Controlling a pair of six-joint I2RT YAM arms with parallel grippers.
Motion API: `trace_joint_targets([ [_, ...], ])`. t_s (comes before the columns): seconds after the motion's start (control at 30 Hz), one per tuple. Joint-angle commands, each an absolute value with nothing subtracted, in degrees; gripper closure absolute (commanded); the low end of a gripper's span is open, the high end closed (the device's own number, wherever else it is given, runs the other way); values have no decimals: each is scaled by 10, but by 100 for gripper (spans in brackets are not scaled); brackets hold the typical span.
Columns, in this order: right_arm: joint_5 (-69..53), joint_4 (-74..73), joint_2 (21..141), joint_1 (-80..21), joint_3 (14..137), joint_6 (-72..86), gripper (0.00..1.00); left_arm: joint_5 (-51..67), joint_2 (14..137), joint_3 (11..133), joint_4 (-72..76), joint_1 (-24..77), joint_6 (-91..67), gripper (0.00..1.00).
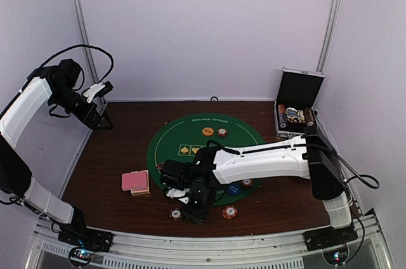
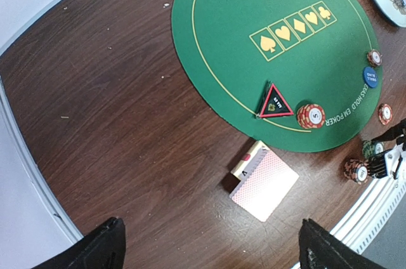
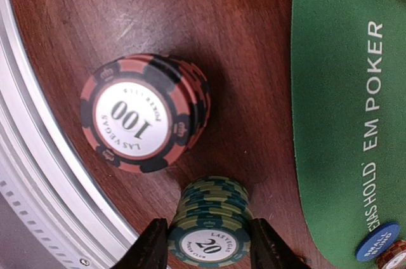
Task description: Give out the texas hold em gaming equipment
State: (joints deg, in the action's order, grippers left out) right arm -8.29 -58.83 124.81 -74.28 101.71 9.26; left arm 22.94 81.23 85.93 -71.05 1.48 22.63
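Stack of green chips (image 3: 212,209) in right tool (image 3: 209,243), red stack (image 3: 143,113) beside

The card deck (image 1: 135,181) is laid left of the mat (image 1: 171,139), with the 100 stack (image 3: 143,113) and 20 stack (image 3: 209,228) (both off it) set before it.

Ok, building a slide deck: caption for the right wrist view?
Right gripper straddles a green 20 chip stack beside a red 100 stack on the table.

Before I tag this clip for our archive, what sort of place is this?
Likely a robot test cell, not a casino: pale walls, an aluminium frame rail, and a green poker mat on a wooden table.
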Motion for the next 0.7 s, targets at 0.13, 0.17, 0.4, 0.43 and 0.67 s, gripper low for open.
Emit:
trace_joint_targets([
  [0.13,-56,-604,1233,-750,1016,96,39,232,799,874,-713,11,236,2],
  [0.17,-54,-604,1232,-752,1016,95,39,232,799,875,-713,11,236,2],
  [0.4,-54,-601,1234,-756,1012,97,50,231,799,874,-714,11,236,2],
  [0.43,-54,-599,1234,-756,1011,97,51,232,799,874,-713,11,236,2],
  [0.67,-51,-598,1234,-756,1007,99,60,229,797,877,-713,11,239,2],
])
